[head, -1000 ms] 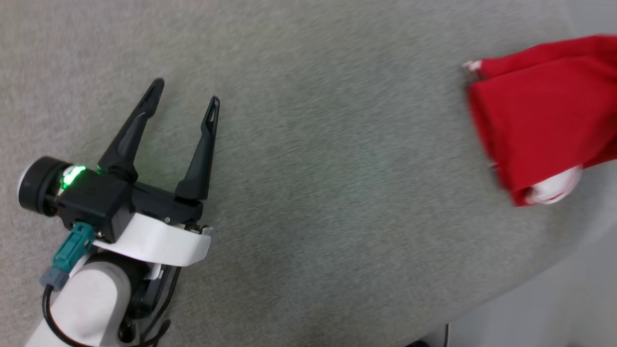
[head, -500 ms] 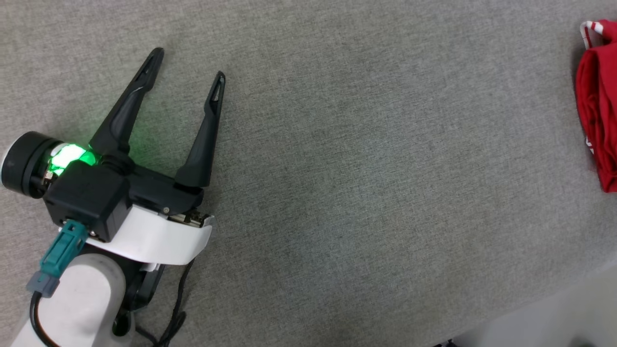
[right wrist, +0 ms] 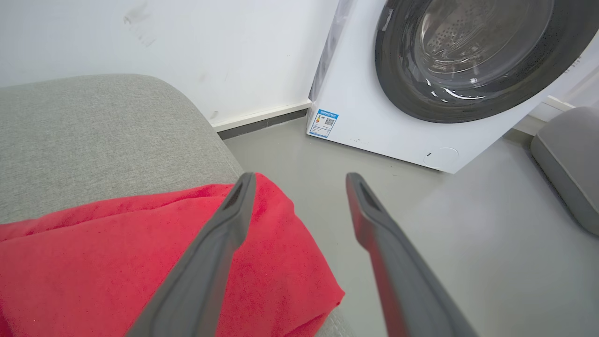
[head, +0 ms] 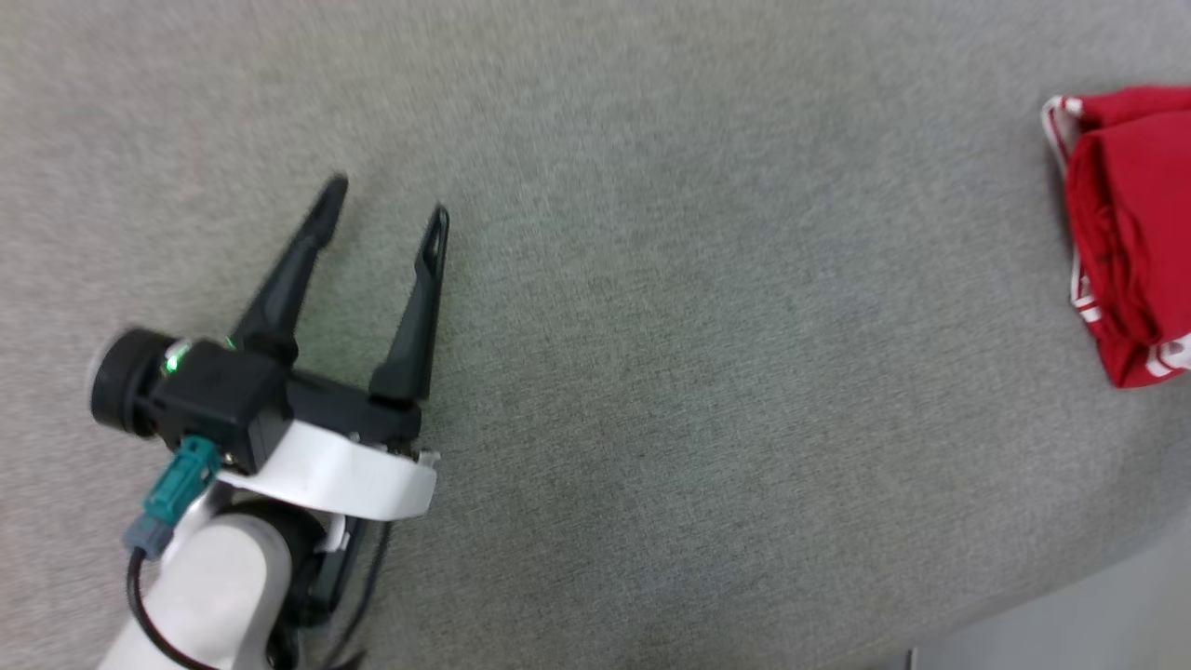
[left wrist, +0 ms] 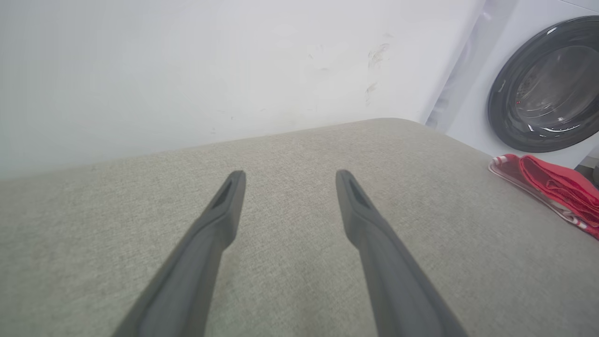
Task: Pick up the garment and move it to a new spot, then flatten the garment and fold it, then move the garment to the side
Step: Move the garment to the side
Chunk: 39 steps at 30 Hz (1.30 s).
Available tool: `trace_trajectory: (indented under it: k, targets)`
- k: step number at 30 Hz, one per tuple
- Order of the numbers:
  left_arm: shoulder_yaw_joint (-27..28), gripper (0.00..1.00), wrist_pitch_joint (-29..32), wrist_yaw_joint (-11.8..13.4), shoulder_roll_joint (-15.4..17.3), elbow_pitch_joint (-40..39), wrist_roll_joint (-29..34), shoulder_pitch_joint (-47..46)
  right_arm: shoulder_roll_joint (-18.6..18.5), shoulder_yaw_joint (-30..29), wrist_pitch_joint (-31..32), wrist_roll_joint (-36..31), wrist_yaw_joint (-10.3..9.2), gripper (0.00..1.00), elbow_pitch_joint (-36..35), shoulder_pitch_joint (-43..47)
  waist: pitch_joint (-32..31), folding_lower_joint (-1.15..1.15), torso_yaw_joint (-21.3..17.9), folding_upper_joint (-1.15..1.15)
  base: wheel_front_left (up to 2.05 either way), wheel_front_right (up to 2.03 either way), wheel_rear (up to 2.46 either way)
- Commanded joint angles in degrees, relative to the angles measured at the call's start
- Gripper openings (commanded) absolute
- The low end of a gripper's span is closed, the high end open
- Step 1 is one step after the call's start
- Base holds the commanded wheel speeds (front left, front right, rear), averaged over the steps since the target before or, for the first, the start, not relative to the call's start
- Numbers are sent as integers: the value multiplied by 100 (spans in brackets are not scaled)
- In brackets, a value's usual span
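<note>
The garment lies folded over itself at the right end of the bench, close to its rounded corner. It looks thin, light and limp, so I'd expect it to sag from a single pinch. A grip on the striped hem, through all the layers, seems safest. The right hand hovers over its edge, fingers apart and empty. The left hand, also spread and empty, hangs over bare grey upholstery well apart from it. Beyond are a white wall, a washer and grey floor.
</note>
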Motion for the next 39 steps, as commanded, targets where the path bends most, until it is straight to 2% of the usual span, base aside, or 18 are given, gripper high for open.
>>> trace_trajectory:
  k: [1,6,12,19,20,23,27,39]
  targets:
    - [-8,100,-69,36,-39,82,-44,149,89,8,-107,-39,-8,100,-13,163,-440,0,94,0,0,0,0]
    - [-28,100,-294,157,-240,462,-233,562,259,132,-363,-41,-8,100,-280,741,-1064,0,232,0,0,0,0]
    - [-25,100,-563,220,-480,951,-437,873,552,213,-461,44,-8,100,-1027,1642,-1689,0,542,0,0,0,0]
    - [56,100,-793,305,-656,1435,-602,1181,1010,464,-467,14,-8,100,-2134,2753,-2323,0,910,0,0,0,0]
    - [155,100,-858,362,-707,1565,-689,1351,1267,587,-358,-13,-8,100,-2678,3180,-2519,0,1064,0,0,0,0]
    - [223,100,-916,404,-762,1668,-739,1519,1560,777,-200,-18,-7,100,-3242,3598,-2698,0,1235,0,0,0,0]
    - [352,100,-966,442,-771,1761,-776,1693,1917,1069,28,-65,-7,100,-3972,4128,-2900,0,1462,0,0,0,0]
    - [587,100,-1015,466,-609,1785,-671,2115,2256,1838,597,-16,-7,100,-5386,5005,-3323,0,1809,0,0,0,0]
